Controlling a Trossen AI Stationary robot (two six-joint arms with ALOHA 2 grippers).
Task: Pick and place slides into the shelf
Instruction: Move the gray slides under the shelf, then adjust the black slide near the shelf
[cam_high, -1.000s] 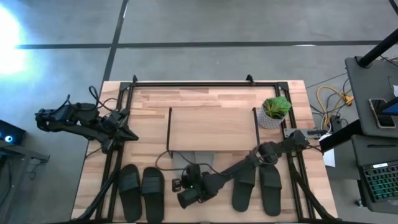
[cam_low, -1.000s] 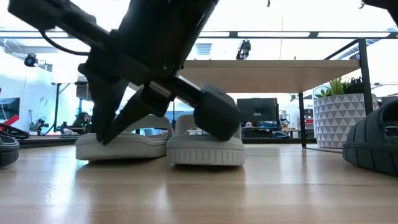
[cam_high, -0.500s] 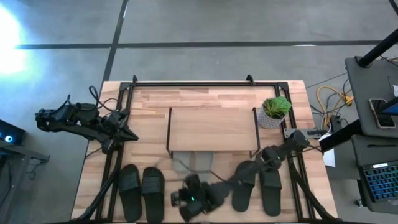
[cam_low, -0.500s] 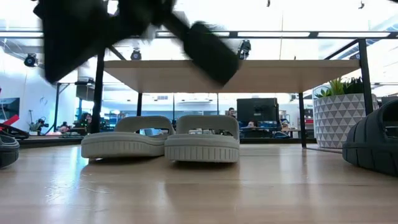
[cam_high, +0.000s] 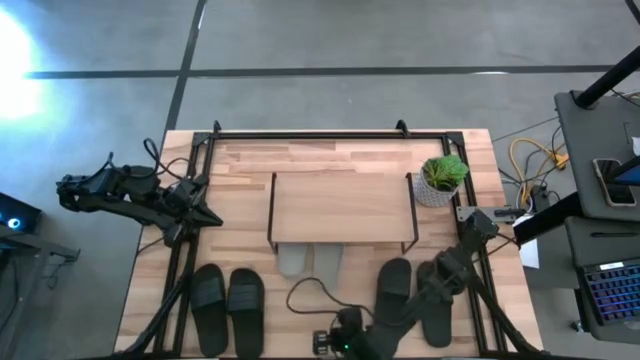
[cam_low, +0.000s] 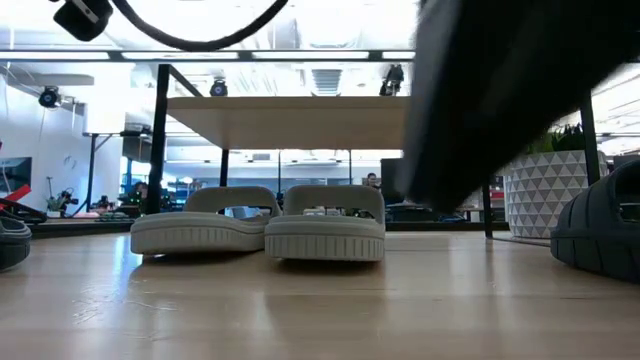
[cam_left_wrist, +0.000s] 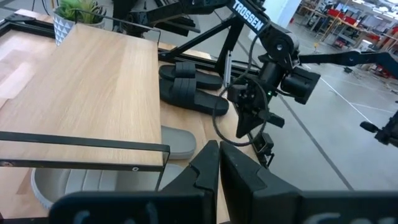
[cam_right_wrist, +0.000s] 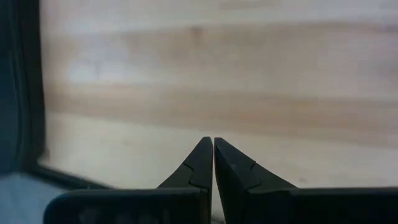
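You have six slides on the table (cam_high: 240, 165): two grey ones and four black ones. The grey pair (cam_high: 310, 261) lies side by side under the shelf (cam_high: 340, 205), with the ends sticking out past its front edge; in the low view the same grey pair sits flat on the wood beneath the top board, touching each other. One black pair (cam_high: 228, 297) lies side by side near the table's front left corner, well apart from the shelf. The other black pair (cam_high: 412, 295) lies at the front right, partly covered by your right arm, which stretches across it. There is one shelf, standing in the middle of the table on thin black legs, and nothing rests on its top board. One potted plant (cam_high: 442, 179) stands just beside the shelf's right end. Your right gripper (cam_high: 340, 345) is at the table's front edge, between the two black pairs and clear of the grey pair; its jaws are pressed together with nothing between them, and its wrist view shows only bare wood past the closed tips. Your left gripper (cam_high: 210, 218) waits over the table's left edge, pointing toward the shelf, jaws together and empty. Your right arm's own cable (cam_high: 310, 288) loops in the air above the table in front of the grey pair.
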